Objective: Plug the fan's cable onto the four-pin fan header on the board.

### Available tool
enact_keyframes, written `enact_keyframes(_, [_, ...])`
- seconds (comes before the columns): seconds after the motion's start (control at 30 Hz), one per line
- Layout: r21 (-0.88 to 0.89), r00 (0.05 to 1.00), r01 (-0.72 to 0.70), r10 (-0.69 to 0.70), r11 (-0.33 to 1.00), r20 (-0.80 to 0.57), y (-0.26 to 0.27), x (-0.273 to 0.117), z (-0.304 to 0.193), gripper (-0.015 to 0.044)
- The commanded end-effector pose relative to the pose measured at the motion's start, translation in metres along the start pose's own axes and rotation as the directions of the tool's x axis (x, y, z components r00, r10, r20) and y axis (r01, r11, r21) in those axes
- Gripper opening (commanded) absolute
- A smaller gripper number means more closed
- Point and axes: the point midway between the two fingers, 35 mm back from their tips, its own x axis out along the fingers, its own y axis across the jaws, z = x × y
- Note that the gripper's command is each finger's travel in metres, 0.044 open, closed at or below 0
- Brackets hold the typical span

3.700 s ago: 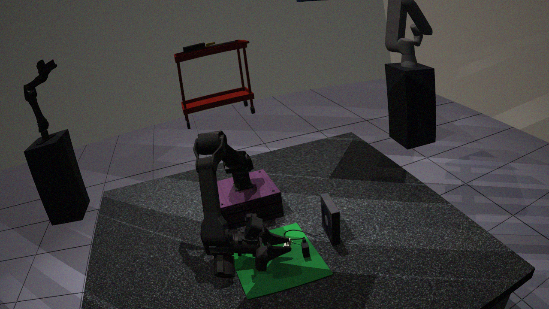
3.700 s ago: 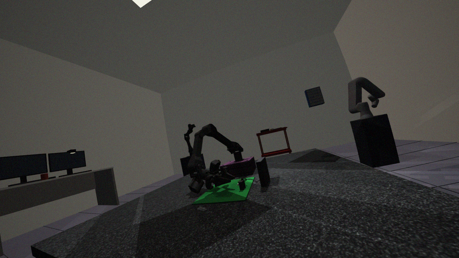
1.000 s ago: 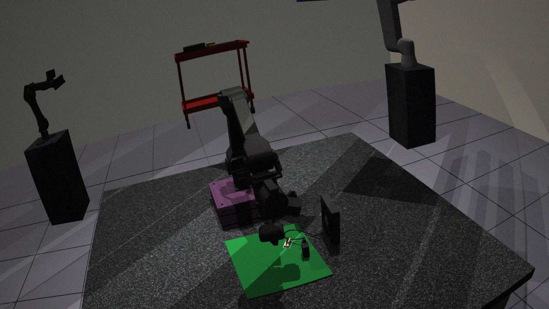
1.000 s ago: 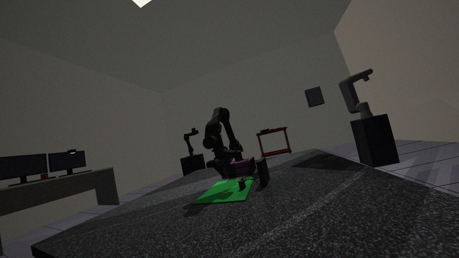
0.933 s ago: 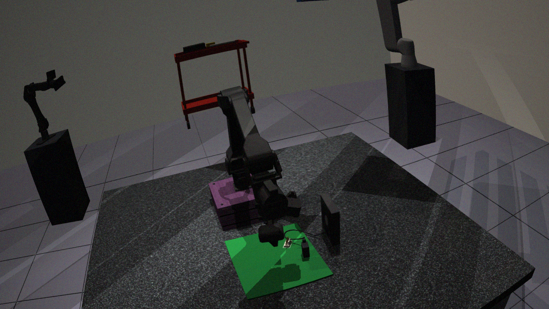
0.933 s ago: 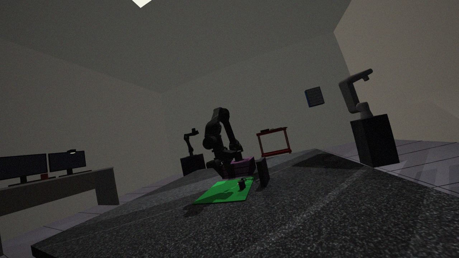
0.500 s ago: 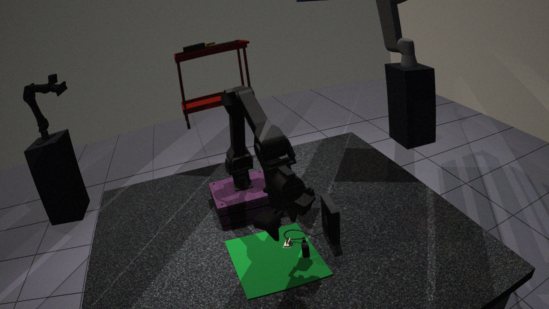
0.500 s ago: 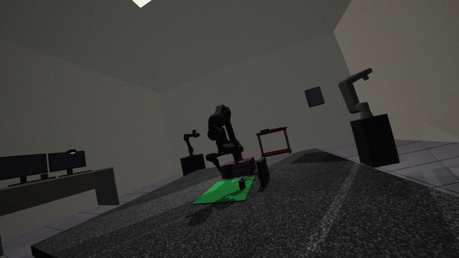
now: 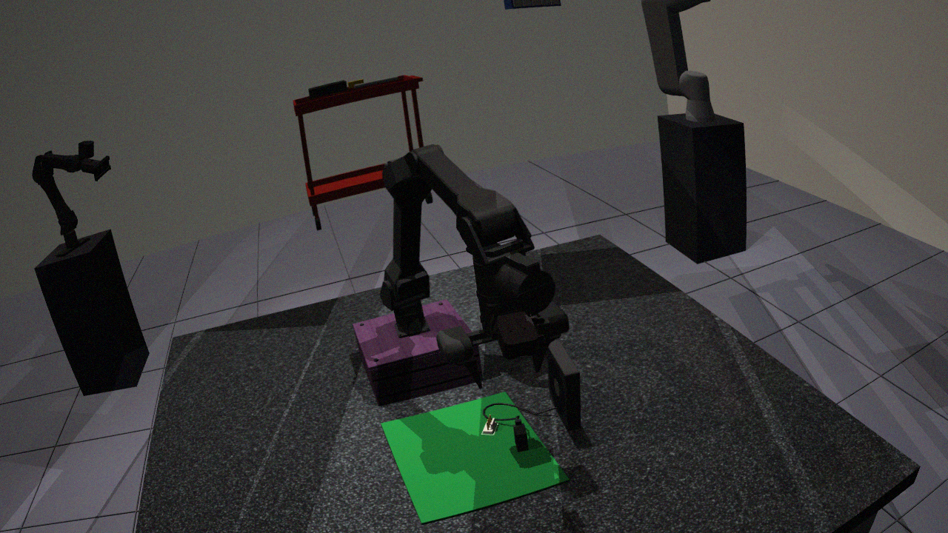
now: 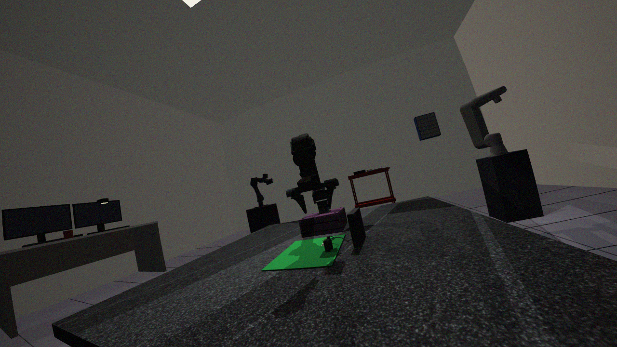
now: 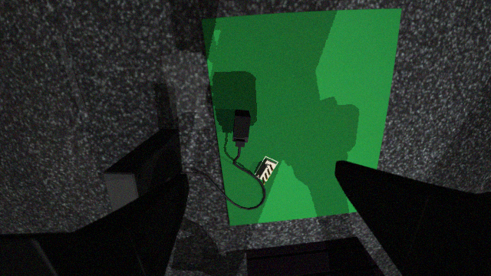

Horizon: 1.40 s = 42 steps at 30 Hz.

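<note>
Claw (image 9: 509, 379) (image 10: 317, 211) (image 11: 262, 174) is spread wide w/ nothing between the fingers; plug (image 9: 521, 437) (image 10: 328, 244) (image 11: 242, 126) is seen near the 4-pin header (image 9: 489, 428) (image 10: 323, 244) (image 11: 268, 169), not on it. Fingers should be centred over the plug's sides & squared up b/f descent (cable (image 9: 493, 405) (image 10: 338, 237) (image 11: 263, 193) kept clear), then a firm, level grip taken, w/ plug turned to match the header's angle b/f any push.

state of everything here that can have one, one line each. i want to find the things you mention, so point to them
hand (image 9: 506, 380) (image 10: 318, 211) (image 11: 262, 174): open, holding nothing, above the board
plug (image 9: 521, 437) (image 10: 328, 244) (image 11: 241, 126): unplugged, off to one side of the header
four-pin fan header (image 9: 489, 428) (image 11: 268, 167): unoccupied
cable (image 9: 484, 412) (image 11: 264, 193): curled in a loop
fan (image 9: 564, 386) (image 10: 356, 227): standing upright
board (image 9: 441, 487) (image 10: 293, 260) (image 11: 360, 50): lying flat
</note>
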Motion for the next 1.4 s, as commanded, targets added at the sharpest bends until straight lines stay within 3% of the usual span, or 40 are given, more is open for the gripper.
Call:
enact_keyframes(0.0, [0.176,1.0,0.005,-0.008,0.984,0.018,0.01,-0.014,0.003,0.044])
enact_keyframes(0.27, [0.176,1.0,0.005,-0.008,0.984,0.018,0.01,-0.006,0.004,0.044])
enact_keyframes(0.53, [0.176,1.0,0.005,-0.009,0.984,0.017,0.009,0.084,0.004,0.044])
enact_keyframes(1.37, [0.176,1.0,0.005,-0.009,0.984,0.017,0.009,0.116,0.005,0.044])
